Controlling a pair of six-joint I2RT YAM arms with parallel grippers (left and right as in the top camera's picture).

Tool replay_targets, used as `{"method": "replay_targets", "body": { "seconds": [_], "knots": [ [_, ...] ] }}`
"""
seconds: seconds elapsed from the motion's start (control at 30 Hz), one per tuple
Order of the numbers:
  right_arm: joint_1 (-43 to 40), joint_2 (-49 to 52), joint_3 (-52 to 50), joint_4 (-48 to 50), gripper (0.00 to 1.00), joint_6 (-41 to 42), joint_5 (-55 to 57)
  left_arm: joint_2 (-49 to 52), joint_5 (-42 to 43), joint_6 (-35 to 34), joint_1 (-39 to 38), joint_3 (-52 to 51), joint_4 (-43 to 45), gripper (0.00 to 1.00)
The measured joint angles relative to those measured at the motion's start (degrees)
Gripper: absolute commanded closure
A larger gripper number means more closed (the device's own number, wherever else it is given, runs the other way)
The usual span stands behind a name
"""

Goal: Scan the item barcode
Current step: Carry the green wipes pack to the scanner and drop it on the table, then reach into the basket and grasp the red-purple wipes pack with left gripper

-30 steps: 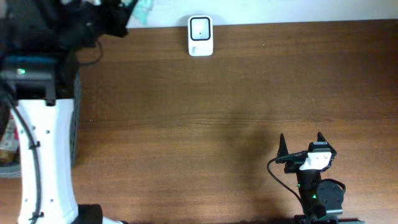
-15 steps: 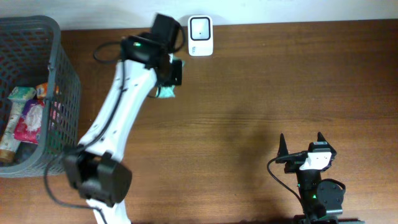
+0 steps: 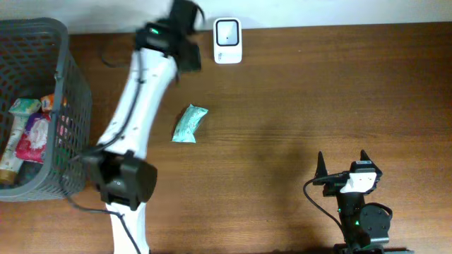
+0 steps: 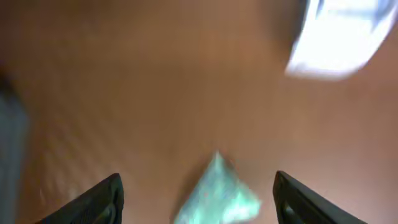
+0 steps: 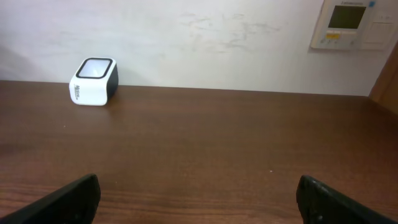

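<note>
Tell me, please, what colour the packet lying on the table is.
The packet is pale mint green; the overhead view shows it best.

Overhead: the scanner (image 3: 227,41) stands at upper centre on the table's (image 3: 296,92) far edge, and the packet (image 3: 190,123) lies flat on the table below and left of it, well apart. The basket (image 3: 78,99), with several items (image 3: 28,134) inside, occupies the left edge. The left arm (image 3: 134,99) runs from lower left between basket and packet; the right gripper (image 3: 341,161) sits at lower right.
</note>
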Motion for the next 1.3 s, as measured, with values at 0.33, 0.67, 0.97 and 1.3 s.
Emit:
{"method": "replay_targets", "body": {
  "seconds": [0.33, 0.67, 0.97, 1.3],
  "knots": [
    [0.0, 0.0, 0.0, 0.0, 0.01, 0.0, 0.0, -4.2, -5.1, 3.7, 30.3, 29.4, -2.3, 0.09],
    [0.0, 0.0, 0.0, 0.0, 0.01, 0.0, 0.0, -2.0, -6.0, 11.3, 46.7, -1.1, -2.7, 0.07],
    [0.0, 0.0, 0.0, 0.0, 0.01, 0.0, 0.0, -1.9, -1.6, 16.5, 46.4, -22.8, 5.3, 0.04],
    [0.0, 0.0, 0.0, 0.0, 0.01, 0.0, 0.0, -1.9, 0.5, 10.9, 46.4, -31.3, 10.3, 0.99]
  ]
}}
